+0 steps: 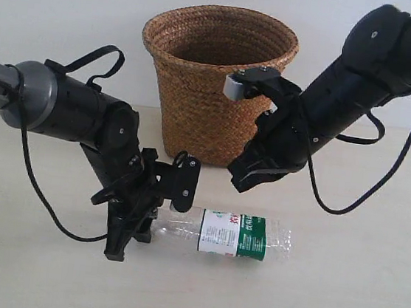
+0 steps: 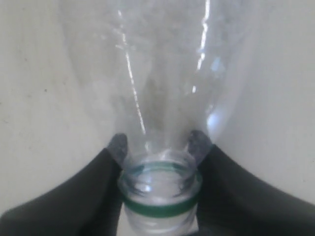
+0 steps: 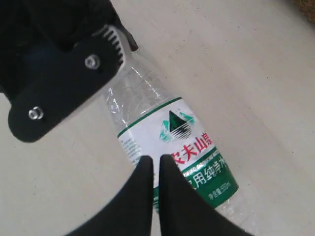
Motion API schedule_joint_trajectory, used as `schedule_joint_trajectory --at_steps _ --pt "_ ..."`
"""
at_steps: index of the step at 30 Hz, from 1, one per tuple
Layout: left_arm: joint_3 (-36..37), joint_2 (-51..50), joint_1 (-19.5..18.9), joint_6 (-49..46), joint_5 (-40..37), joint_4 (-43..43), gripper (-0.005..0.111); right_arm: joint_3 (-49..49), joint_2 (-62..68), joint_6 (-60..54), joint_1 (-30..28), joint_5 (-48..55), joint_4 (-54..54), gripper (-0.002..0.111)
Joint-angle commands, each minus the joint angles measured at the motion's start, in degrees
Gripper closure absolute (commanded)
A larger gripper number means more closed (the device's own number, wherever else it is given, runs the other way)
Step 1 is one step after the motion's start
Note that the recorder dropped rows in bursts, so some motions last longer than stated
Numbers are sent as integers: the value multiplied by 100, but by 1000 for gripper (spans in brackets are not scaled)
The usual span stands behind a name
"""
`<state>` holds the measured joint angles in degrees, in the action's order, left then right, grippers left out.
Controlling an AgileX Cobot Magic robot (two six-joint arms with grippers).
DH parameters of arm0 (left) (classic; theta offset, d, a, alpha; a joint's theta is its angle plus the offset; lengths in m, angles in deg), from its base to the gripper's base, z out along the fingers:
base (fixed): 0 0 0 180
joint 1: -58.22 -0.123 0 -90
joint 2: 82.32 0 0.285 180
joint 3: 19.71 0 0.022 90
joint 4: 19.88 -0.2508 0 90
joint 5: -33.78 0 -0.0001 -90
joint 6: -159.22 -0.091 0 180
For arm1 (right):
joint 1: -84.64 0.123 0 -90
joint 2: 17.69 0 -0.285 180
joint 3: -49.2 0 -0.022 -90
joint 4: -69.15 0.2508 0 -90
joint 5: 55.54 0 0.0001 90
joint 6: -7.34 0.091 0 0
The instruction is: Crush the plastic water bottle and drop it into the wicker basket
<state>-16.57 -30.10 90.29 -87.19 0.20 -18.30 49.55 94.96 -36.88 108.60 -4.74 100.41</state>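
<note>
The plastic water bottle (image 1: 241, 236) lies on its side on the table in front of the wicker basket (image 1: 213, 88), its white-and-green label facing up. My left gripper (image 1: 141, 219) is shut on the bottle's neck. In the left wrist view the two fingertips (image 2: 118, 145) press either side of the neck just above a green ring, with the clear body (image 2: 162, 73) stretching away. My right gripper (image 1: 246, 175) hangs shut above the label with nothing in it. Its black fingers (image 3: 142, 187) stand over the label (image 3: 182, 132) in the right wrist view.
The basket stands upright at the back of the pale table (image 1: 337, 303), behind both grippers. The left arm's black gripper body (image 3: 64, 83) shows in the right wrist view, close to the bottle's shoulder. Cables loop beside each arm.
</note>
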Motion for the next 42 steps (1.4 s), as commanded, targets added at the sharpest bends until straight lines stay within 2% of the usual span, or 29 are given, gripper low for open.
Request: schedule_joint_trajectory --at_steps 1,13,19,26,35,36,38,42 --pt "212 -130 124 387 196 -257 103 -18 463 44 -13 154 -41 108" --pt "212 -130 124 424 127 -300 103 -18 1480 65 -13 -452 -477 108" --pt "212 -130 124 424 164 -283 103 -18 1981 194 -13 -376 -836 108" --pt "212 -130 124 424 164 -194 103 602 2666 403 -13 383 -872 108" --pt "212 -130 124 513 102 -96 102 718 2766 771 -13 560 -1282 108" --pt "212 -130 124 513 70 -72 100 718 2766 771 -13 601 -1282 108" --pt "212 -130 124 513 31 -31 86 718 2766 771 -13 616 -1282 108" --pt "212 -130 124 779 65 55 32 718 2766 827 -13 654 -1282 108"
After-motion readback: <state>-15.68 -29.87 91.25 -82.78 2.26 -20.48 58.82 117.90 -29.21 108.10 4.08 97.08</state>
